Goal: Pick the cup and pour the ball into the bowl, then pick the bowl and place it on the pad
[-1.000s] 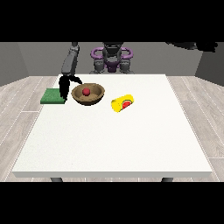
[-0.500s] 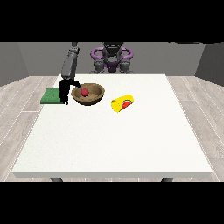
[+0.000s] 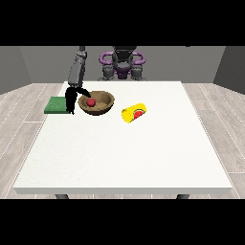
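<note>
Bowl (image 3: 98, 103) still beside pad, ball (image 3: 91, 102) inside

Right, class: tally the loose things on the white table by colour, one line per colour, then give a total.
Red: 1, the ball in the bowl
Brown: 1, the bowl
Yellow: 1, the cup lying on its side
Green: 1, the pad
Total: 4

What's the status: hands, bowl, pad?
Robot hand at view's left beside bowl, fingers down. Red ball in bowl. Yellow cup on its side. Green pad unoccupied.
</note>
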